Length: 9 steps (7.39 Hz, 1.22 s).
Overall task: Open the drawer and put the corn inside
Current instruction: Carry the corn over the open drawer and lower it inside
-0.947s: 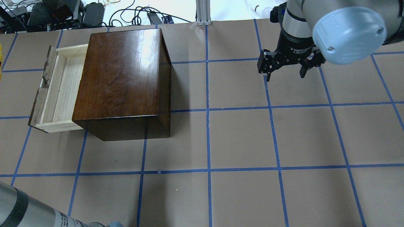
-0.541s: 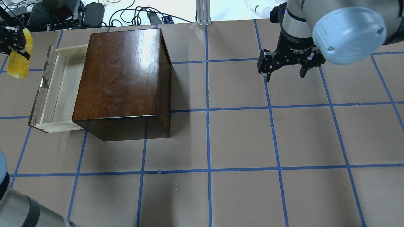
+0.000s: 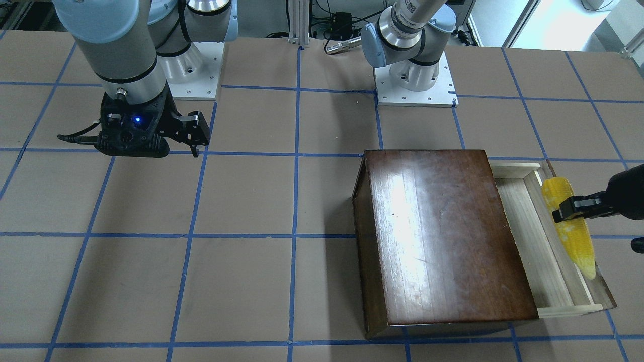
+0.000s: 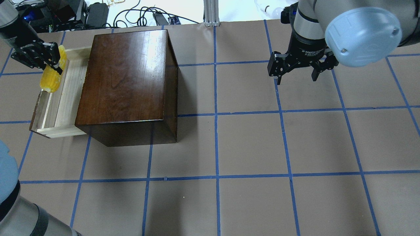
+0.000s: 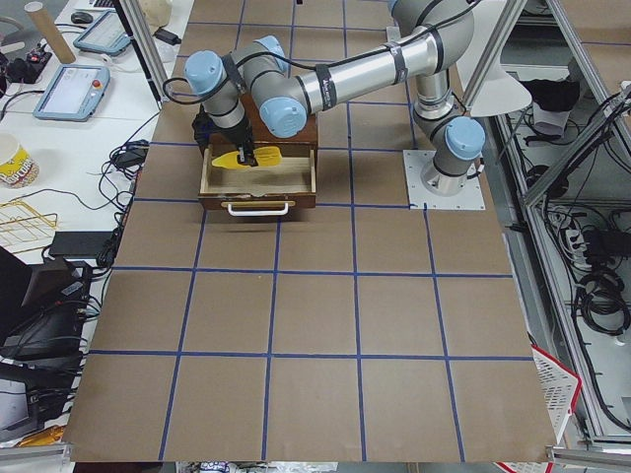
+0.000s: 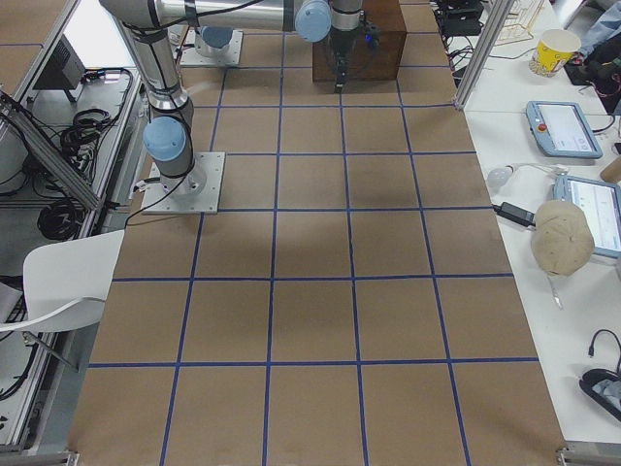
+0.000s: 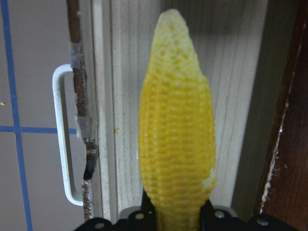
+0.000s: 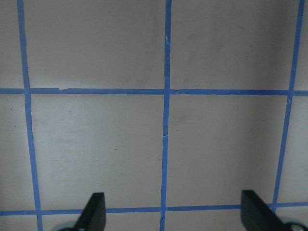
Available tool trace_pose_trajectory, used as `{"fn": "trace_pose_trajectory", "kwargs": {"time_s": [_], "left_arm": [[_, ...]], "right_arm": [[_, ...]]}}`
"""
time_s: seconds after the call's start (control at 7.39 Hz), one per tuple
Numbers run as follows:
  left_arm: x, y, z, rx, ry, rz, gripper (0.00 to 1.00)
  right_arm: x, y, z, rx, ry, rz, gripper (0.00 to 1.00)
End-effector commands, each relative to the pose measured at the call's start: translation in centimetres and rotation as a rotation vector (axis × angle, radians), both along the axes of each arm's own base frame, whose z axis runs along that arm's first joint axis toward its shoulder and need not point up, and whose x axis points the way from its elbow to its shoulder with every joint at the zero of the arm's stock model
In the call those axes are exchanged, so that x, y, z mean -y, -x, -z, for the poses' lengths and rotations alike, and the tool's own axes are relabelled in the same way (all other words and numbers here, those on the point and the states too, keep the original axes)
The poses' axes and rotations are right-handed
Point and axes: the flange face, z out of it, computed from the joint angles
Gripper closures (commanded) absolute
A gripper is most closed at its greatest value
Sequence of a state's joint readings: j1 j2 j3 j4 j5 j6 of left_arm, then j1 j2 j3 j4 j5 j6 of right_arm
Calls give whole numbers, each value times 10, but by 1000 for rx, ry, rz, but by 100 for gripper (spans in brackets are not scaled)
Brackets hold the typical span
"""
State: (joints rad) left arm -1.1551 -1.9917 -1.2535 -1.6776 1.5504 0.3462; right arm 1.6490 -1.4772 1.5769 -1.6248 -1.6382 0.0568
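The drawer stands pulled out of the dark-brown box at the table's far left; it also shows in the front view. My left gripper is shut on the yellow corn and holds it over the drawer's front edge, tip pointing along the drawer. In the left wrist view the corn hangs above the pale tray, with the cream handle at the left. The front view shows the corn over the drawer's outer side. My right gripper is open and empty, far right.
The box takes up the left part of the table in the overhead view. Cables and power bricks lie beyond the table's far edge. Blue tape lines grid the brown table surface.
My left gripper has come in from the far left with the corn and moved right, from outside the drawer front to over the drawer's front edge. The right arm has not moved.
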Motion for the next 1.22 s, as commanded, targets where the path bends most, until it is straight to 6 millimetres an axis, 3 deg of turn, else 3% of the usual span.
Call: {"fn": "trace_pose_trajectory", "kwargs": {"time_s": [0.0, 0.41, 0.81, 0.95, 1.08], "left_arm": [[5, 0, 24, -23, 2, 3, 100], [4, 3, 72, -37, 9, 8, 92], [9, 0, 83, -27, 35, 18, 71], [10, -1, 86, -28, 37, 27, 30], [10, 0, 87, -29, 36, 27, 16]], "right_arm": [[0, 0, 0, 0, 1, 0, 0], [0, 0, 0, 0, 1, 0, 0], [0, 0, 0, 0, 0, 0, 0], [0, 0, 0, 0, 1, 0, 0], [0, 0, 0, 0, 0, 0, 0]]}}
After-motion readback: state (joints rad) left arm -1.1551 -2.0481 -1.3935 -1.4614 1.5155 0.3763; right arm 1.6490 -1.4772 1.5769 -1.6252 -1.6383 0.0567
